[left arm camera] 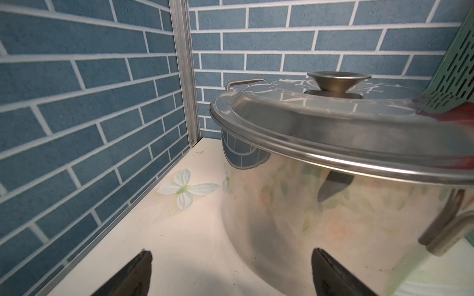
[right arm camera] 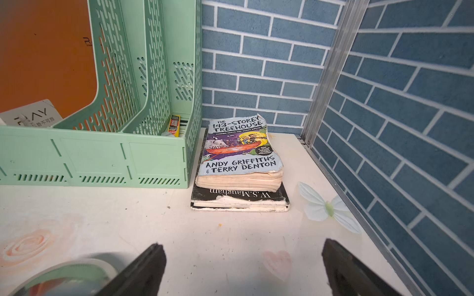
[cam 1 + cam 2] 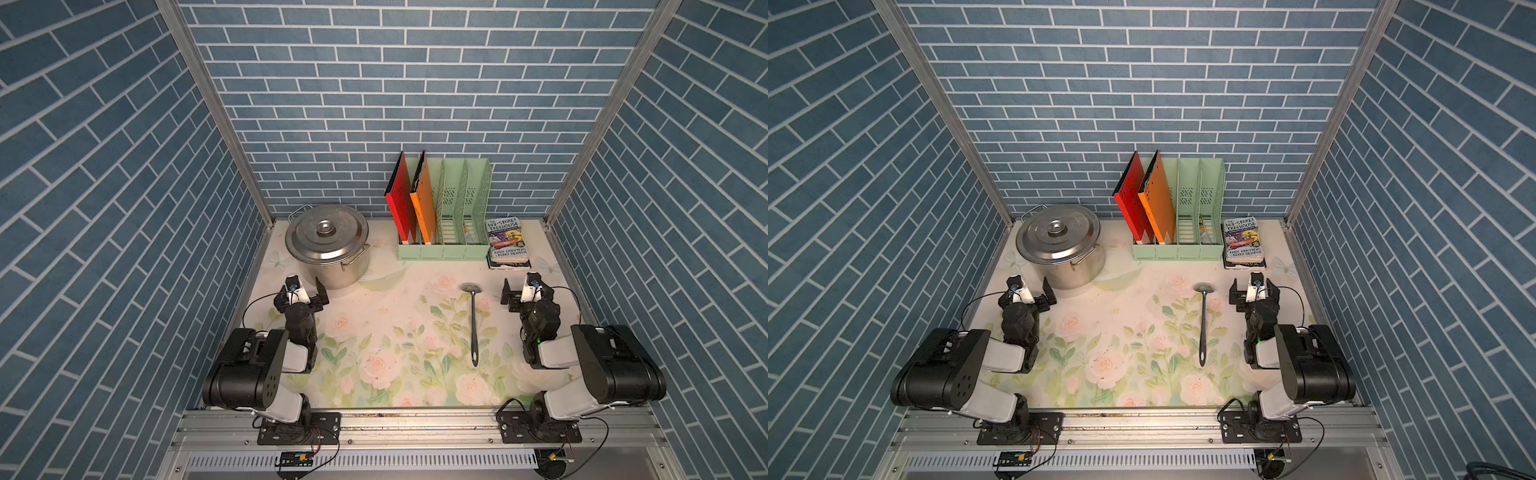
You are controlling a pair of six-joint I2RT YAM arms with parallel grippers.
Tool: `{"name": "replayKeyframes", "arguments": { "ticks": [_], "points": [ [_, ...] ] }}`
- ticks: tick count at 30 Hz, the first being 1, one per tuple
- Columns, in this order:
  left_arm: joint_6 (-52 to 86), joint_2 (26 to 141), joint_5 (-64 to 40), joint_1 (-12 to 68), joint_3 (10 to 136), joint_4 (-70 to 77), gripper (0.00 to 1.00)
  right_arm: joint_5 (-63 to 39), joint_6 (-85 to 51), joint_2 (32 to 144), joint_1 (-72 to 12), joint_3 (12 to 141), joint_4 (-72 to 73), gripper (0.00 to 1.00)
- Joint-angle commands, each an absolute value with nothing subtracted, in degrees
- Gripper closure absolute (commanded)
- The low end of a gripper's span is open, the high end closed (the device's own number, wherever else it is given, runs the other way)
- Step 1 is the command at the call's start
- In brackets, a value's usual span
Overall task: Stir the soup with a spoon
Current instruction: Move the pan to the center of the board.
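Masking interior of stockpot (image 3: 337,272) — lid (image 3: 307,239).

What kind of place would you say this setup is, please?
Probably a staged robot test booth, not a real kitchen: blue brick-pattern wall panels in an aluminium frame, two arms bolted to a rail, and a lidded steel stockpot near a green file organizer.

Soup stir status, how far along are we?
Done: nothing. The lid is still on the pot, so no soup shows. In hand: nothing. The left gripper and right gripper are open and empty, the left close to the pot wall. The spoon lies flat on the table, untouched. Left: lift the lid, pick up the spoon, stir.
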State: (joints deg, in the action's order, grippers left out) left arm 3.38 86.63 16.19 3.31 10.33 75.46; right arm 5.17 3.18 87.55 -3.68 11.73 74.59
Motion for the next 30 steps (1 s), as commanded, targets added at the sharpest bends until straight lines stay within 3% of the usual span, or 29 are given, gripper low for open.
{"name": "replayKeyframes", "arguments": {
  "ticks": [1, 23, 30],
  "points": [
    [3.1, 86.7, 15.7, 3.5, 10.8, 75.8, 0.00, 5.0, 1.8, 87.7, -3.5, 11.9, 74.7, 0.00],
    [3.2, 86.1, 15.7, 3.4, 10.7, 75.4, 0.00, 4.7, 1.7, 87.7, -3.5, 12.1, 74.3, 0.00],
    [7.2, 66.2, 23.6, 3.4, 14.1, 55.5, 0.00, 5.0, 2.6, 75.4, -3.9, 13.4, 62.7, 0.00]
  ]
}}
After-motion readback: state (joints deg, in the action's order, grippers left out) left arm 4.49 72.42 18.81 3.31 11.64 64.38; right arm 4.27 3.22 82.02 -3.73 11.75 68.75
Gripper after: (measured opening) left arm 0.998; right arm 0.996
